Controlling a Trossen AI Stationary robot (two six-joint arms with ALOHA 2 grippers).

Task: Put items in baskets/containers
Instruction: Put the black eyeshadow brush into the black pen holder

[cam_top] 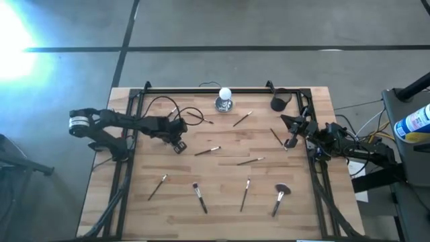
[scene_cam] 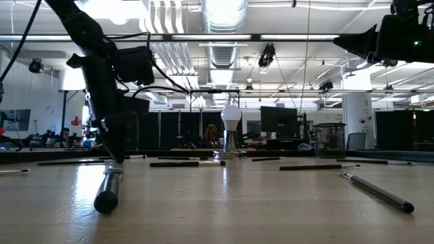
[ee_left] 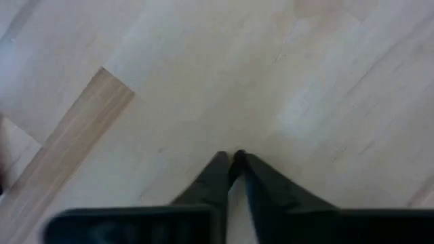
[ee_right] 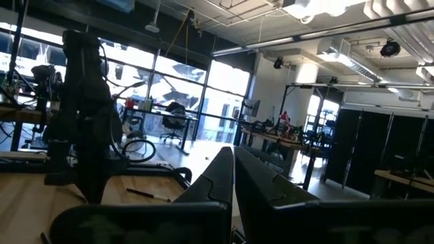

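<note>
Surface: light butcher-block table [cam_top: 222, 195], black frame rail along far edge and both sides. Room behind: open lab, ceiling lights, ducts, desks, monitors.

L gripper [cam_top: 179, 146] low over bare wood, near L rail; fingers [ee_left: 224, 173] pinched together, thin dark brush handle between the tips. Nearest other brush [cam_top: 207, 151] just beside it, toward table centre. Other brushes scattered nearer the front edge; fan brush [cam_top: 280, 197] front-right.

R gripper [cam_top: 290, 142] raised at R rail, clenched, empty. Black cup [cam_top: 279, 102] beyond it, at far-right corner. Silver object w/ white ball [cam_top: 224, 99] mid far edge.

Bare wood around L gripper; front-left corner uncluttered.
</note>
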